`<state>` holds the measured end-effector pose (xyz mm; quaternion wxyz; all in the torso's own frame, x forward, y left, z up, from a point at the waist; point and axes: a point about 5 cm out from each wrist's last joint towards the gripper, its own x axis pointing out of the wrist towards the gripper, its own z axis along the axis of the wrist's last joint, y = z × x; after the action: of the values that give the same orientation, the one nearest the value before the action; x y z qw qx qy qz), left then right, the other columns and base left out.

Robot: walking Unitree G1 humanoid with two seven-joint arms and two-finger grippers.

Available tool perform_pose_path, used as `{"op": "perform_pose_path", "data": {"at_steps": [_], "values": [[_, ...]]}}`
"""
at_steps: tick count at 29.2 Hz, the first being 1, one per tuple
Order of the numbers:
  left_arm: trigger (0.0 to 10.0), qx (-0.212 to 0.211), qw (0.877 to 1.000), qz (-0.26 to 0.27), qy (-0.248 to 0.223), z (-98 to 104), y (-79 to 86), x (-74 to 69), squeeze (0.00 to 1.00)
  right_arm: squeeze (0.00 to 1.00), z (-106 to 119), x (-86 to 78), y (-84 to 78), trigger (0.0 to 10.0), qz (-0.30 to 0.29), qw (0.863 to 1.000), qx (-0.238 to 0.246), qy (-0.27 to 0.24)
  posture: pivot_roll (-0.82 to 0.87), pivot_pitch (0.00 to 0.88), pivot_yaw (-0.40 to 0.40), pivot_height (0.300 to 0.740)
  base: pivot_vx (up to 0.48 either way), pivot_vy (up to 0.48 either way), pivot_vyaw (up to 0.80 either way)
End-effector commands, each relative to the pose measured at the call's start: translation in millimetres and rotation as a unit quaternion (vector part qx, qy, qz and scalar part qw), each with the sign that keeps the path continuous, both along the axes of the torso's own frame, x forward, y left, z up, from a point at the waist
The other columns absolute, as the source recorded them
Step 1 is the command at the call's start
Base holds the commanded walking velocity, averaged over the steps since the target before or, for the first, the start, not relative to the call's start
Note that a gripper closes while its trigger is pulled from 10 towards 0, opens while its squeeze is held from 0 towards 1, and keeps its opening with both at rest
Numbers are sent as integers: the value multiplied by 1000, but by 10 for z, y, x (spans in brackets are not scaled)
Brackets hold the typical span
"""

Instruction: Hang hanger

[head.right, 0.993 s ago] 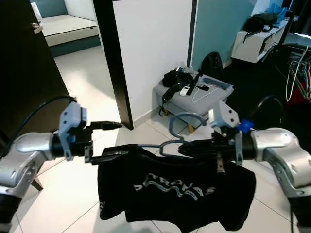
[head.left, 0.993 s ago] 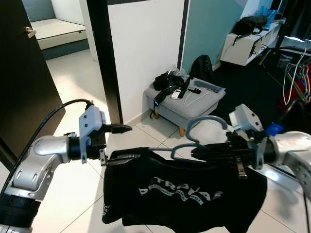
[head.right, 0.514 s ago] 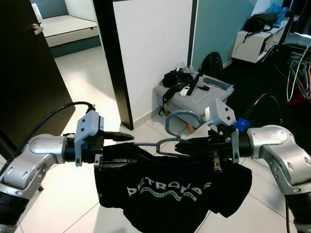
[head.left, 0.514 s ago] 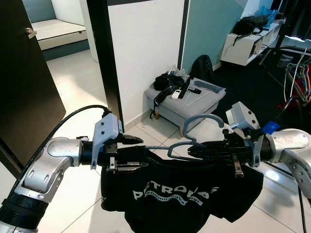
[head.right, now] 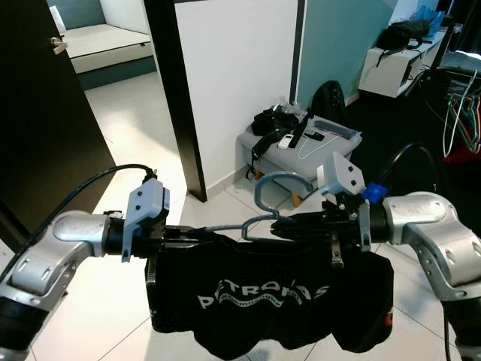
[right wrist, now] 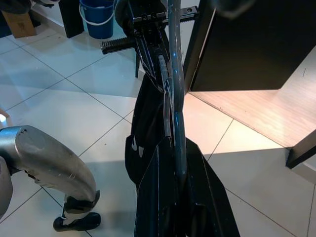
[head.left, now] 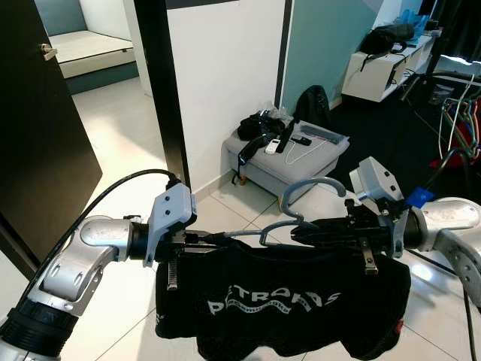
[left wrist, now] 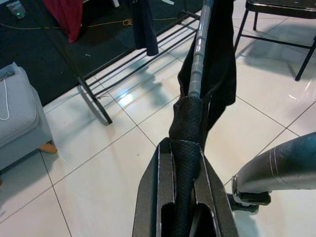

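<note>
Hanger (head.left: 297, 214) (grey-blue, black shirt (head.left: 285, 304) draped on it) is held level in front of the robot, above the tiled floor (head.left: 135, 150). Left gripper (head.left: 197, 239) is clamped on the shirt-wrapped end of the bar; right gripper (head.left: 308, 232) is clamped on the hanger near its hook. Grey ottoman (head.left: 289, 162) sits behind, by the wall.

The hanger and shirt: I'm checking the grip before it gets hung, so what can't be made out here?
- Hanger: left end covered by the shirt in the eye views.
- Left gripper: shirt cloth bunched between the fingers hides the hanger's end.
- Shirt lettering: folds break it up.
</note>
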<state>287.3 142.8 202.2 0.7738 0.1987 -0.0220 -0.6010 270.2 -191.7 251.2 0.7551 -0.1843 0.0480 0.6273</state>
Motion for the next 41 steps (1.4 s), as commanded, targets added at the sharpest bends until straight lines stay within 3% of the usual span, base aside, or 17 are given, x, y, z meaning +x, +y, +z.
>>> {"op": "perform_pose_path", "data": {"at_steps": [1, 11, 12, 21, 28, 30, 31, 32, 33, 34, 35, 36, 37, 38, 39, 40, 41], "values": [[0, 20, 1000, 2, 9, -54, 23, -1, 0, 0, 108, 3, 8, 10000, 3, 1000, 2, -29, -22, 0, 19, 740, 0, 0, 0], [0, 19, 1000, 20, 1, -65, 41, 40, 0, 0, 78, 88, 7, 10000, -35, 999, 19, -24, -23, 0, 20, 740, 0, 0, 0], [0, 17, 1000, 24, 0, -61, 47, 46, 0, 1000, 58, 84, 2, 10000, -35, 999, 23, -16, -24, 0, 20, 740, 0, 0, 0], [0, 8, 998, 68, 0, -83, 175, 101, 0, 1000, -40, 117, -143, 10000, -74, 997, 32, -4, -20, 8, 11, 740, 0, 0, 0], [0, -2, 990, 143, 14, -171, 487, 128, 0, 1000, -107, 125, -549, 10000, -168, 985, 40, 5, -25, 20, -2, 740, 0, 0, 0], [0, -35, 980, 196, 25, -226, 676, 129, 0, 1000, -174, 158, -812, 10000, -262, 963, 60, -3, -31, 26, -4, 740, 0, 0, 0], [0, -52, 972, 228, 26, -260, 752, 137, 0, 380, -247, 192, -928, 10000, -321, 945, 67, -8, -36, 29, -5, 740, 0, 0, 0], [0, -64, 965, 253, 28, -287, 795, 150, 0, 157, -309, 224, -1004, 10000, -366, 928, 69, -15, -41, 34, -6, 740, 0, 0, 0], [0, -86, 957, 275, 33, -322, 816, 160, 0, 0, -415, 276, -1106, 10000, -431, 899, 81, -6, -42, 36, -5, 740, 0, 0, 0], [0, -101, 951, 289, 38, -347, 827, 165, 0, 0, -494, 304, -1171, 10000, -473, 876, 88, 2, -42, 36, -5, 740, 0, 0, 0], [0, -101, 951, 289, 38, -347, 827, 165, 0, 0, -494, 304, -1171, 10000, -473, 876, 88, 2, -42, 36, -5, 740, 0, 0, 0], [0, -122, 943, 309, 38, -379, 796, 180, 0, 0, -631, 320, -1250, 10000, -525, 844, 107, 21, -47, 40, -8, 740, 0, 0, 0], [0, -122, 943, 309, 38, -379, 796, 180, 0, 0, -631, 320, -1250, 10000, -525, 844, 107, 21, -47, 40, -8, 740, 0, 0, 0], [9255, -154, 935, 315, 44, -416, 712, 176, 0, 0, -797, 308, -1303, 10000, -568, 812, 127, 40, -43, 44, -8, 740, 0, 0, -456], [10000, -206, 918, 333, 60, -508, 532, 175, 0, 0, -1086, 261, -1358, 10000, -631, 754, 165, 75, -44, 45, -9, 740, 0, 0, -738], [10000, -206, 918, 333, 60, -508, 532, 175, 0, 0, -1086, 261, -1358, 10000, -631, 754, 165, 75, -44, 45, -9, 740, 0, 0, -738], [10000, -223, 909, 345, 70, -574, 462, 179, 0, 0, -1192, 241, -1372, 10000, -653, 733, 170, 81, -43, 45, -11, 740, 0, 0, -744]]}}
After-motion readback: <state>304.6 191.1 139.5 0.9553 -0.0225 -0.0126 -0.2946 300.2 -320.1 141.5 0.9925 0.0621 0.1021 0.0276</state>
